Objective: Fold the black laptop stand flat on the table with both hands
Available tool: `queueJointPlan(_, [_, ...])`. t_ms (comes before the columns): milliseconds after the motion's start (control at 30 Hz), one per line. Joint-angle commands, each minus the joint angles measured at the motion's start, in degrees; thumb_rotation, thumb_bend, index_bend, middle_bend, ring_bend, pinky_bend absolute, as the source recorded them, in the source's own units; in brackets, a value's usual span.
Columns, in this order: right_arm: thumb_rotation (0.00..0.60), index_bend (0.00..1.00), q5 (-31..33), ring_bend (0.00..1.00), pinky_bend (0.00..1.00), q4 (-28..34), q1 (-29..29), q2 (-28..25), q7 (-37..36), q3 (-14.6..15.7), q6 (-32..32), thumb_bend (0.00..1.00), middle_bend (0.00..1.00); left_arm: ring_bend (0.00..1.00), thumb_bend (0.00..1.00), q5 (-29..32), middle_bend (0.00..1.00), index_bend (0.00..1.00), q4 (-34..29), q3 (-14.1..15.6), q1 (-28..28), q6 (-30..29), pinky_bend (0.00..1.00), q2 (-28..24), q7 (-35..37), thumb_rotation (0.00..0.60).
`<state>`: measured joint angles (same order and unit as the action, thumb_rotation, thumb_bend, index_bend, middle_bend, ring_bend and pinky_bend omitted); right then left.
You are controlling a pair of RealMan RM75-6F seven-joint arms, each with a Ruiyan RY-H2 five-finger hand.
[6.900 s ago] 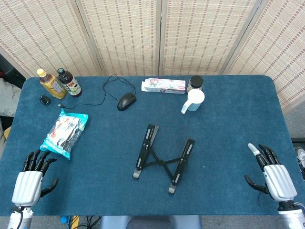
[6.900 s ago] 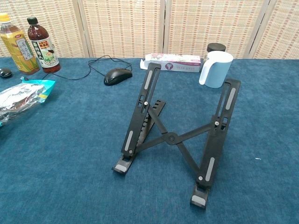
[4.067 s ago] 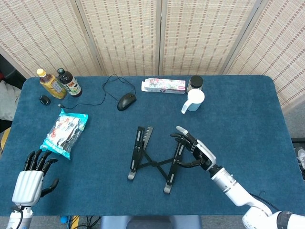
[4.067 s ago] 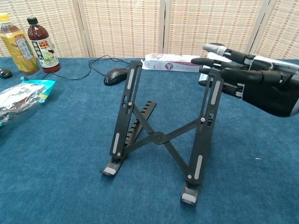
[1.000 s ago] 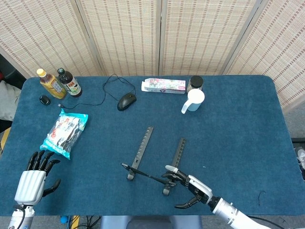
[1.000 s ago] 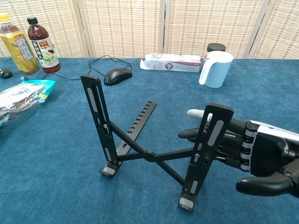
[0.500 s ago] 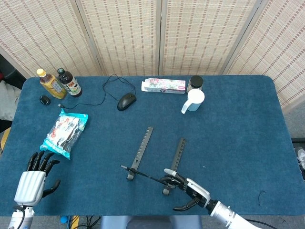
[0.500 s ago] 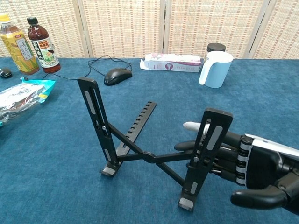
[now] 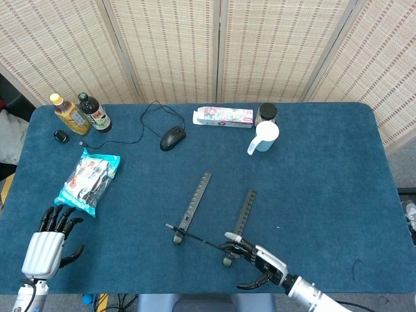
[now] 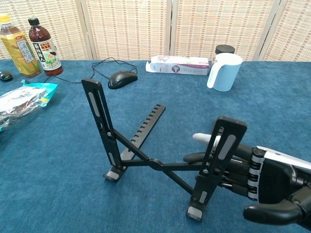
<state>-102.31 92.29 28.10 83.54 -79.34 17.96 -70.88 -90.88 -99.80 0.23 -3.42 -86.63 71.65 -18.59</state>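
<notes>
The laptop stand [image 9: 211,218] stands unfolded on the worktop [image 9: 325,169], rails pointing to 12 o'clock. The right hand [image 10: 262,177] grips the right rail from 3 o'clock. The left hand [image 9: 44,250], spread and holding nothing, rests well apart at 9 o'clock, farther off.

A folding screen [image 9: 221,49] of woven beige panels in pale frames fills the upper part of both views. Below it a table [image 9: 338,182] covered in dark blue cloth spans the frame under even, soft light.
</notes>
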Motion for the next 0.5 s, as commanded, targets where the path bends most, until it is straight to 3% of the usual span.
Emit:
queueJointPlan(33, [0.600, 0.00, -0.4, 0.01, 0.08, 0.4, -0.1, -1.0, 0.4, -0.2, -0.9, 0.00, 0.20, 0.03, 0.22, 0.1, 0.13, 0.28, 0.2, -0.2, -0.6, 0.7, 0.02, -0.1, 0.2, 0.600])
queueJointPlan(233, [0.600, 0.00, -0.6, 0.01, 0.08, 2.1, -0.3, -4.9, 1.8, -0.8, -3.9, 0.00, 0.20, 0.03, 0.22, 0.4, 0.13, 0.28, 1.1, -1.0, -3.4, 4.7, 0.02, -0.9, 2.9, 0.600])
queueJointPlan(500, [0.600, 0.00, -1.2, 0.01, 0.08, 6.4, -0.3, -12.6, 4.0, -2.8, -9.0, 0.00, 0.20, 0.03, 0.22, 1.3, 0.14, 0.26, 2.5, -2.0, -10.3, 15.0, 0.02, -3.1, 12.5, 0.600])
